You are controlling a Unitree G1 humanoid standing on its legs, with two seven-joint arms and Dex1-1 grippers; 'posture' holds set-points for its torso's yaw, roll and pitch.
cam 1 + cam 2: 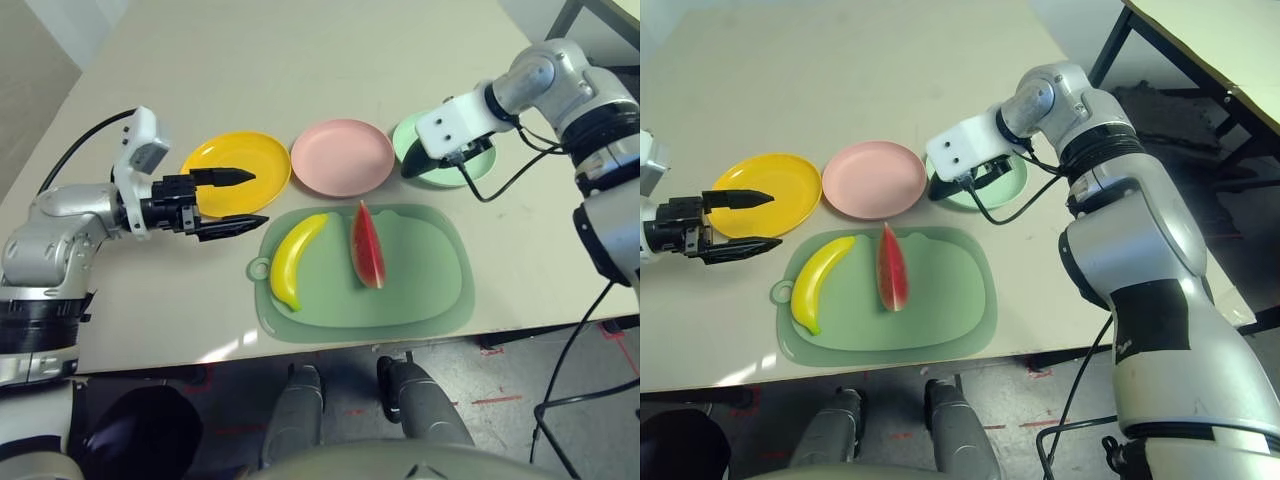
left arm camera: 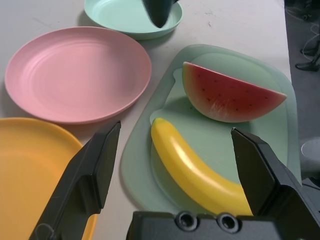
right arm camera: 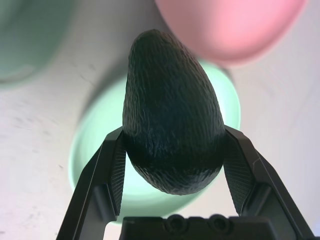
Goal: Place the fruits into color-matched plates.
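In the lower middle of the left eye view, a big flat pale-green mat with a ring tab (image 1: pixel 420 270) is seen on the table. On its left part, a curved yellow toy banana (image 1: pixel 290 262) is laid, its long axis running up and down the frame with a lean, its top end pointing to the upper right and its low end to the bottom. Beside it, near the middle of the mat, a red toy watermelon wedge with a green rind (image 1: pixel 367 250) is set, long and thin from above, with one tip pointing to the top of the frame.

At the left of the frame, the two black fingers of the left gripper (image 1: pixel 228 204) are held wide apart, with nothing between them. Part of the round yellow-orange plastic plate (image 1: pixel 262 155) is hidden by them.

Farther up, a round pink plastic plate (image 1: pixel 343 157) is seen in the upper middle. At the upper right, a dark green oval toy avocado (image 3: pixel 172 115) is clamped between the two fingers of the right gripper (image 3: pixel 174 137), over the round mint-green plastic plate (image 1: pixel 468 172). Part of that plate is covered by the gripper.

Three fruits and three plates are counted, with one mat.
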